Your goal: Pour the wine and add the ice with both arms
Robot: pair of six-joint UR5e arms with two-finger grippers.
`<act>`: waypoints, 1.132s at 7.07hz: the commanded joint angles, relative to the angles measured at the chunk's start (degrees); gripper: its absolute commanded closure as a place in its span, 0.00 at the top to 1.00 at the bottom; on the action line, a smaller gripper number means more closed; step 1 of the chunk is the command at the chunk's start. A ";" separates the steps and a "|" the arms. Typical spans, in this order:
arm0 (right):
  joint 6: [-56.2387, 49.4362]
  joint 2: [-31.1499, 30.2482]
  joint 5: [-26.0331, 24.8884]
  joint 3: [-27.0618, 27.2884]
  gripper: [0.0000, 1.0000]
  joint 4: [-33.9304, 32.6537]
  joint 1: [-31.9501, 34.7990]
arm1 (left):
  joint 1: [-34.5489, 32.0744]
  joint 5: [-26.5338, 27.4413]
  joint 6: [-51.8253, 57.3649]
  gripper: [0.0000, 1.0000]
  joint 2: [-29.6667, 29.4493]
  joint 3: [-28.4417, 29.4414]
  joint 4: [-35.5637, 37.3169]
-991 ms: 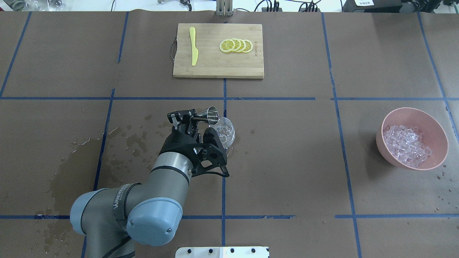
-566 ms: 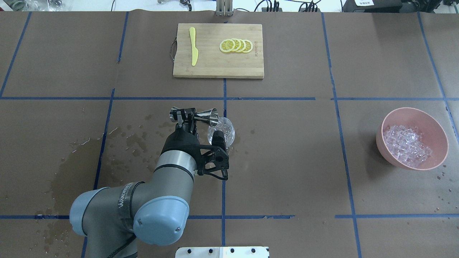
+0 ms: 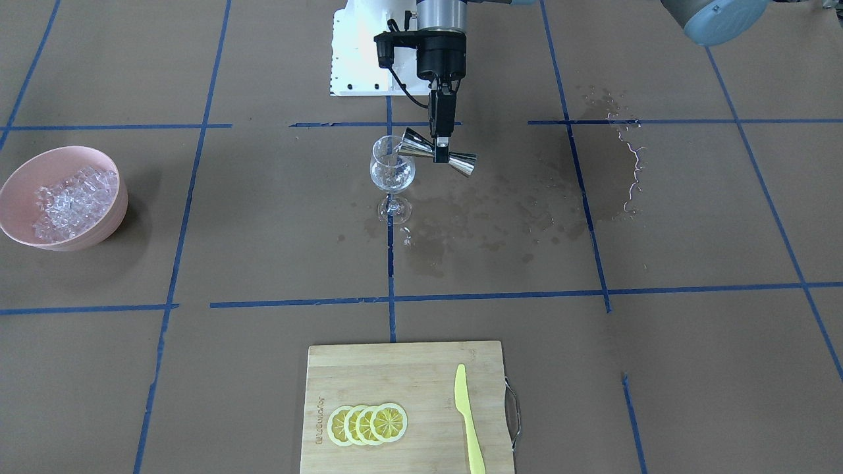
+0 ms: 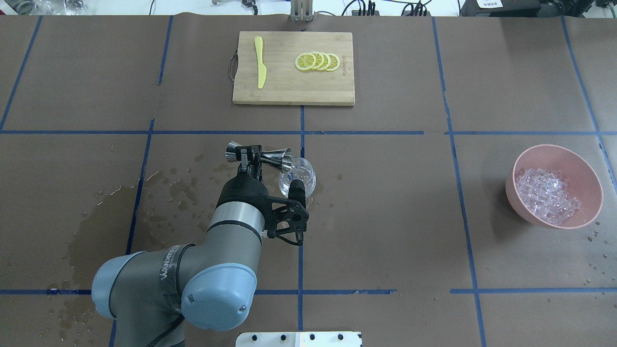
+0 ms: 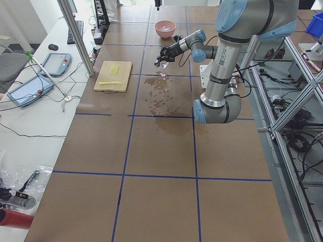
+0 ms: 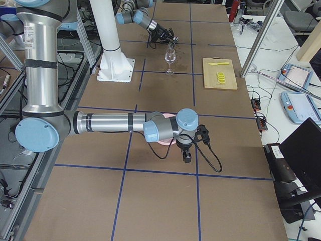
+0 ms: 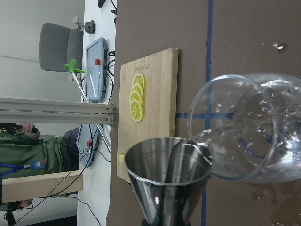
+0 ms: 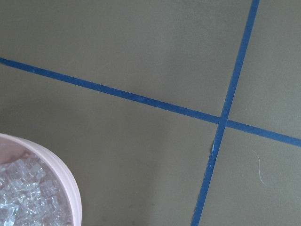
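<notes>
My left gripper (image 4: pixel 250 156) is shut on the waist of the steel jigger (image 4: pixel 262 155). It holds the jigger on its side with the mouth at the rim of the clear stemmed glass (image 4: pixel 299 178). The front view shows the jigger (image 3: pixel 438 153) touching the glass (image 3: pixel 392 172). In the left wrist view liquid runs from the jigger (image 7: pixel 167 179) into the glass; clear wine and droplets (image 7: pixel 282 136) sit in the glass. Ice (image 4: pixel 547 195) fills the pink bowl (image 4: pixel 593 178) at the right. My right arm (image 6: pixel 110 123) shows in the right side view; whether its gripper (image 6: pixel 186 150) is open I cannot tell.
A bamboo cutting board (image 4: pixel 289 86) with lemon slices (image 4: pixel 318 61) and a yellow knife (image 4: pixel 260 62) lies at the far centre. Wet patches (image 4: pixel 178 188) spread left of the glass. The right wrist view shows the bowl rim (image 8: pixel 66 188) and blue tape lines.
My left wrist has rolled, tipping the jigger from slanted to flat on its side at the glass rim. The glass and bowl have not moved.
</notes>
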 commanded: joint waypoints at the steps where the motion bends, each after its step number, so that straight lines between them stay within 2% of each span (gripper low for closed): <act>1: 0.01 0.01 0.03 0.05 1.00 0.02 -0.04 | 0.00 -0.03 1.86 0.00 -0.38 0.06 0.62; 4: 0.01 0.53 0.03 -0.13 1.00 0.02 -0.04 | 0.09 -0.03 1.95 0.00 -0.38 0.58 0.79; 6: 0.09 0.62 0.03 0.05 1.00 0.02 -0.04 | -0.43 -0.03 0.82 0.00 -0.21 -1.25 0.53; 8: 0.09 0.62 0.03 -0.04 1.00 0.02 -0.04 | -0.79 -0.12 -6.63 0.00 2.41 -3.37 0.18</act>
